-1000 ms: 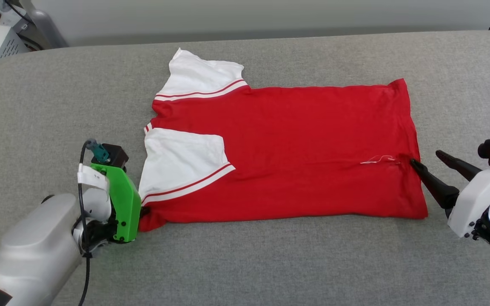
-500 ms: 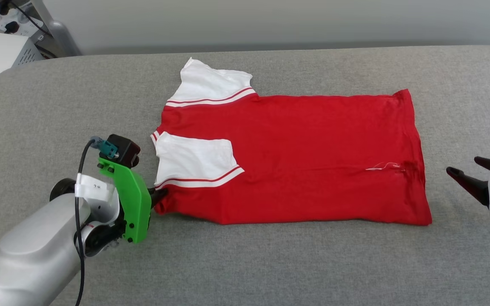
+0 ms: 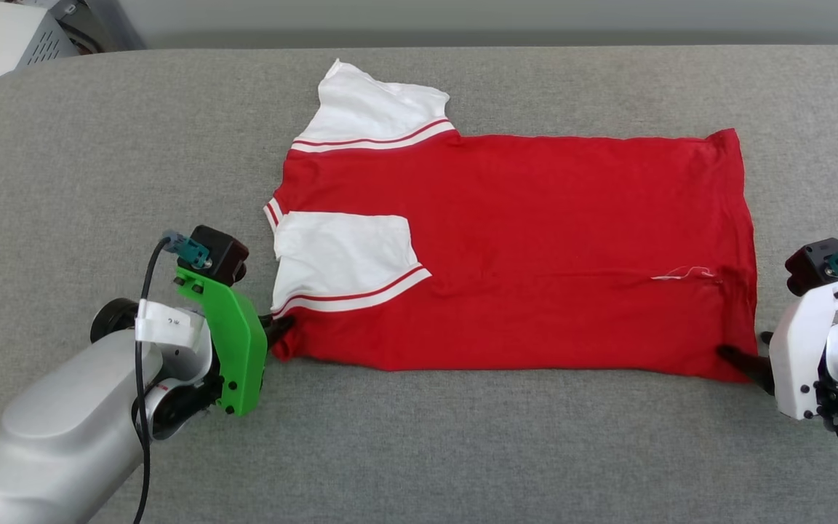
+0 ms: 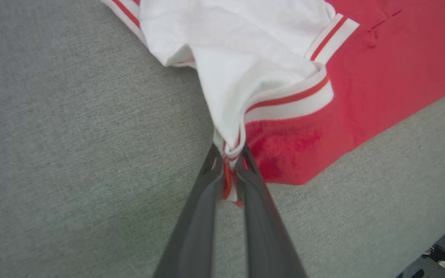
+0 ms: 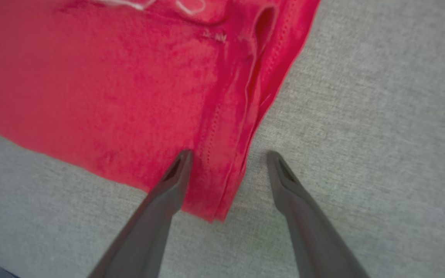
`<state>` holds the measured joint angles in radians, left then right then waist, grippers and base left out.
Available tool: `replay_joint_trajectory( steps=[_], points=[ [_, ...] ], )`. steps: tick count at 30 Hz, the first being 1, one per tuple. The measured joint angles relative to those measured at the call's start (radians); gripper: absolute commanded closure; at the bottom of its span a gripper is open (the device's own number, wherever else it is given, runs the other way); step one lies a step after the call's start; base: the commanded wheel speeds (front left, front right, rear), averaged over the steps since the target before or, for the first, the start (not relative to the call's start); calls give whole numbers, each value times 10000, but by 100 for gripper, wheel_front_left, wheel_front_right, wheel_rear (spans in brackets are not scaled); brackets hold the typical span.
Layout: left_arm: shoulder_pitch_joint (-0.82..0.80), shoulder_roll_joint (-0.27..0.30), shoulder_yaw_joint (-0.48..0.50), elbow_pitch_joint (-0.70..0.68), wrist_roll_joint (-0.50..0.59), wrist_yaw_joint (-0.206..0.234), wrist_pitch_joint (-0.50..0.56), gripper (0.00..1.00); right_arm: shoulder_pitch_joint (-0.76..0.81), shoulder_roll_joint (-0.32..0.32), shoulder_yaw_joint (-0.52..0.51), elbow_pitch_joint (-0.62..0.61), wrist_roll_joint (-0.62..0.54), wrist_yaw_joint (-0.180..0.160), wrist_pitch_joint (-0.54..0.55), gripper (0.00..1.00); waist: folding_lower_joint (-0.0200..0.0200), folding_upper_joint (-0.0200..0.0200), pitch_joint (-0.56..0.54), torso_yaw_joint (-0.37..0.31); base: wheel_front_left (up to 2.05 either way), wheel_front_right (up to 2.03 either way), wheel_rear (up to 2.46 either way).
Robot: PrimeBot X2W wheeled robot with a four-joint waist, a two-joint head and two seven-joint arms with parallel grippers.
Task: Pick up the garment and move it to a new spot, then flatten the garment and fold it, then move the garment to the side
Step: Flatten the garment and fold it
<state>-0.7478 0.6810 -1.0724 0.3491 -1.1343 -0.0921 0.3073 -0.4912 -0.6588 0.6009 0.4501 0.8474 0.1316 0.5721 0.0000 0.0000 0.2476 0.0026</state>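
Garment (image 3: pixel 535 240) is seen spread flat across the middle of the grey fabric-covered bench (image 3: pixel 463 451), its plain red body lying lengthwise, collar end toward the left edge and hem toward the right edge. One white sleeve (image 3: pixel 379 109) is laid out toward the far edge, while the other white sleeve (image 3: pixel 346 255) is folded inward onto the red body, its striped trim slanting across the cloth. A loose white thread (image 3: pixel 681 274) is seen on the red fabric near the hem.

At the near-left corner of the garment, the left claw (image 3: pixel 281 329) is clamped onto the cloth. In the left wrist view, the left claw (image 4: pixel 228 152) is shown closed narrowly on a pinch of white sleeve and striped seam, with a little fabric bunched between the two dark fingers (image 4: pixel 199 216).

At the near-right corner, the right claw (image 3: pixel 746 348) is set low at the hem. In the right wrist view, the right claw (image 5: pixel 229 154) is spread wide and holds nothing. One finger (image 5: pixel 168 185) is placed over the red hem corner and the other is placed over bare grey bench just beside the hem edge. Whether the tips touch the cloth cannot be told.
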Motion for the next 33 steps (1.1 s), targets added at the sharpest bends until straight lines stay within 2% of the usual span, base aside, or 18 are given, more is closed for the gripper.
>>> replay_joint_trajectory(
  steps=[5, 6, 7, 8, 17, 23, 33],
  points=[
    [14, -65, 2, 245, -8, -2, -94, 100, -4, 140, 138, 556, 86, 2, -322, 0, 0, -1, 146, 108, 0, 0, 0],
    [33, -65, 6, 293, -23, -2, -127, 100, -8, 144, 163, 581, 146, 2, -414, 11, 0, -1, 154, 102, 0, 0, 0],
    [53, -65, 6, 347, -46, -2, -178, 100, -17, 140, 213, 587, 222, 2, -520, 87, 0, 0, 155, 84, 0, 0, 0],
    [73, -69, 6, 393, -86, -2, -209, 100, -36, 132, 267, 585, 280, 0, -665, 100, 0, -1, 139, 59, 0, 0, 0],
    [489, -88, 15, 596, -201, -86, -579, 100, -17, -52, 690, 209, 677, -2, -1935, 100, 0, 0, -412, -79, 0, 0, 0],
    [939, 395, 25, -171, -290, -48, -706, 100, 560, -725, 541, -798, 1016, -2, -2385, 100, 0, 0, -997, -101, 0, 0, 0],
    [2225, 1676, -36, -2719, -399, 963, -876, 100, 2819, -1685, -629, -2543, 1246, 0, -2596, 100, 0, 0, -1706, -55, 0, 0, 0]
  ],
)
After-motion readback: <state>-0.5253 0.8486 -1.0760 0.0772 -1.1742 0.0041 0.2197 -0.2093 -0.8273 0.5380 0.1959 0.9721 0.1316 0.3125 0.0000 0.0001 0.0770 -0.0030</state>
